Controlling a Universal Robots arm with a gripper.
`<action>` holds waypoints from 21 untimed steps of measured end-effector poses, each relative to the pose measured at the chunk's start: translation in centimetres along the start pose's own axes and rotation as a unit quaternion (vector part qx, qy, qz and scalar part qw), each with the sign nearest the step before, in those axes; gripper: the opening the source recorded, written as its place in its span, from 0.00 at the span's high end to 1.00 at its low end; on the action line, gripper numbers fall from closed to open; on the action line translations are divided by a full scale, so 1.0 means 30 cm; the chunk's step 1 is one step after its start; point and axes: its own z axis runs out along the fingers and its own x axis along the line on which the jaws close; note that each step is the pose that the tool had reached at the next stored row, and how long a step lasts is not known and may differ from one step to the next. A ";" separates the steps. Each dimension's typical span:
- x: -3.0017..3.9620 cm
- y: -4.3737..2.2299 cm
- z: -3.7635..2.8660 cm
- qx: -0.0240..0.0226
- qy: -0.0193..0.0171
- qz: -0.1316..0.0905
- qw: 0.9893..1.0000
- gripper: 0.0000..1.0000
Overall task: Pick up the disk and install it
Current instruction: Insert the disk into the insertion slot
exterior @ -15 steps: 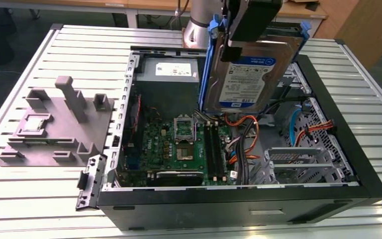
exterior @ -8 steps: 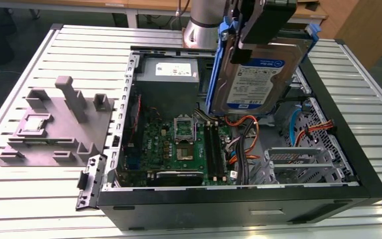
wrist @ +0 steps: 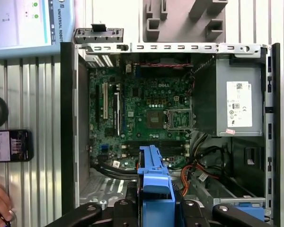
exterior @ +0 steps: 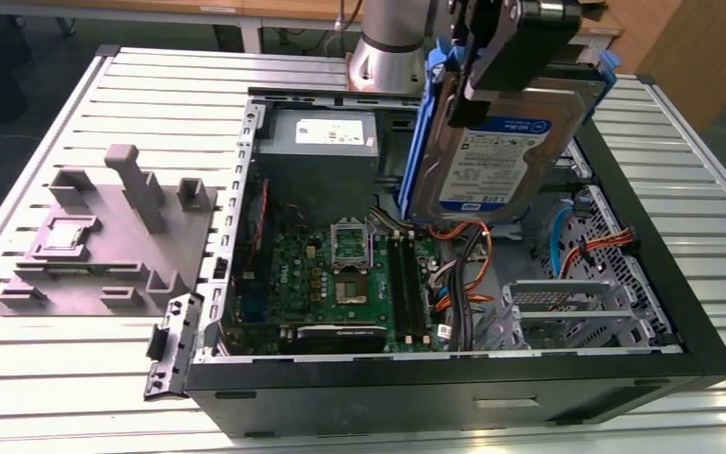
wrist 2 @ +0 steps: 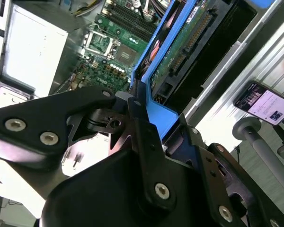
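Above the open black metal computer case (exterior: 464, 388) on the slatted pale tabletop (exterior: 35, 378), in the exterior view, the black hand (exterior: 495, 90) hangs clamped on the flat silver-grey metal disk with a white-and-blue label and blue plastic frame (exterior: 490, 165). The disk is held on edge and tilted, clear of the case. It hangs over the green motherboard (exterior: 337, 274) and the orange cables (exterior: 471, 255), with the silver metal drive cage (exterior: 565, 303) near it toward the exterior view's right.

In the second wrist view the hand (wrist 2: 137, 104) pinches the frame's end, and the disk (wrist 2: 180, 52) shows its green circuit side.

In the first wrist view the disk (wrist: 154, 175) appears edge-on from the hand (wrist: 154, 210), over the motherboard (wrist: 151, 109).

Done well, I judge, this carry wants a firm, square grip on the thin frame, no swinging of the disk, and its lower corner held off the cables.
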 end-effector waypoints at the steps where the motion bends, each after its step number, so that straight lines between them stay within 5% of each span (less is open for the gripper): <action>1: 0.008 -0.002 0.001 0.000 0.000 0.000 1.000 0.64; 8: 0.050 -0.031 0.011 0.000 0.000 0.000 1.000 0.64; 16: 0.062 -0.092 0.024 0.000 0.000 0.000 1.000 0.64; 21: 0.063 -0.097 0.025 0.000 0.000 0.000 1.000 0.64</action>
